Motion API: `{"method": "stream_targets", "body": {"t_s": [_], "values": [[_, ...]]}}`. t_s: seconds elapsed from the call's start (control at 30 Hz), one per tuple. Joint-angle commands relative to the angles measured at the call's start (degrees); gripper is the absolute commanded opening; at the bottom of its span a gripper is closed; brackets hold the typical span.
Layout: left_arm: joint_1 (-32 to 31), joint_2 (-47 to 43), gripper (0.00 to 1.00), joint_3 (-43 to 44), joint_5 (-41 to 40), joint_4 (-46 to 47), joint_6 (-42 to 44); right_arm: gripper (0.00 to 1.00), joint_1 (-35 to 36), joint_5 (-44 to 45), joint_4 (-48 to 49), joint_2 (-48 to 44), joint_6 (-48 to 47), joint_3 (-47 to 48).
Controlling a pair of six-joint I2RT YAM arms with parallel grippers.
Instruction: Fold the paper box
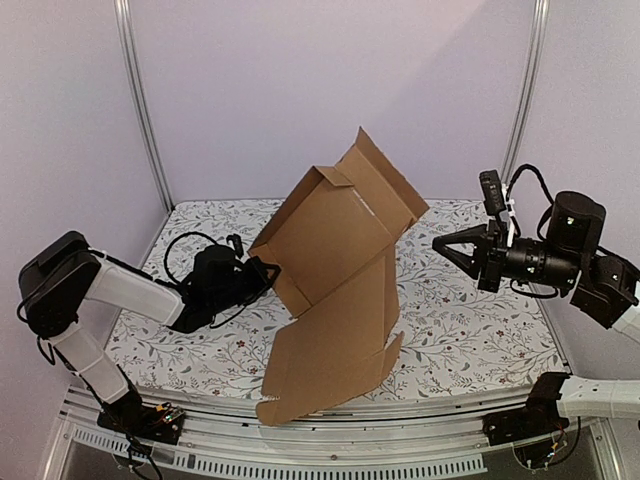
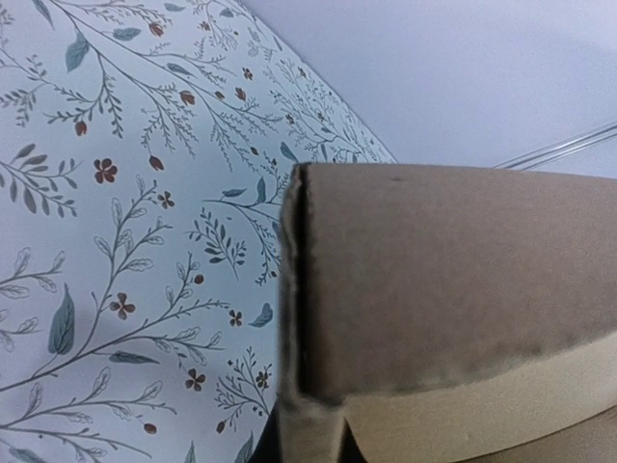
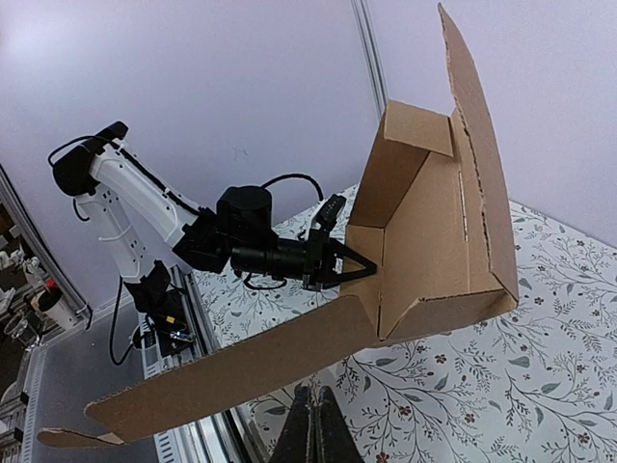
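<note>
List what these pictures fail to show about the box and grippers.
- Top view: the left gripper meets the box, whose wall hides exactly where the fingertips pinch.
- Left wrist view: the box fills the near frame, blurred, and only the fingertips show.
- Right wrist view: the right gripper is mostly cut off by the bottom edge.

We look onto a surface [image 1: 470, 340] covered by a pale cloth printed with leafy sprigs and small red-brown flowers. Plain lilac-white walls [image 1: 330, 80] close it in behind and at both sides, and slim metal posts [image 1: 143, 100] rise at the two back corners. A silver metal rail [image 1: 420, 445] runs along the near edge. In the right wrist view we make out grey floor [image 3: 87, 376] beyond that edge. The light is soft and even.
</note>
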Motion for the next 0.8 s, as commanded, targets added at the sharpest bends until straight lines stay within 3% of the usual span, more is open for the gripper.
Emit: {"method": "stream_targets", "body": {"t_s": [0.0,0.77], "values": [[0.8,-2.0,0.00,-1.0,3.3,5.1,-4.7,0.00,0.2,2.6,0.9,2.2,-0.2,-0.5],[0.8,-4.3,0.00,-1.4,6.3,5.8,-5.9,0.00,3.3,8.2,15.0,16.9,2.1,6.5]]}}
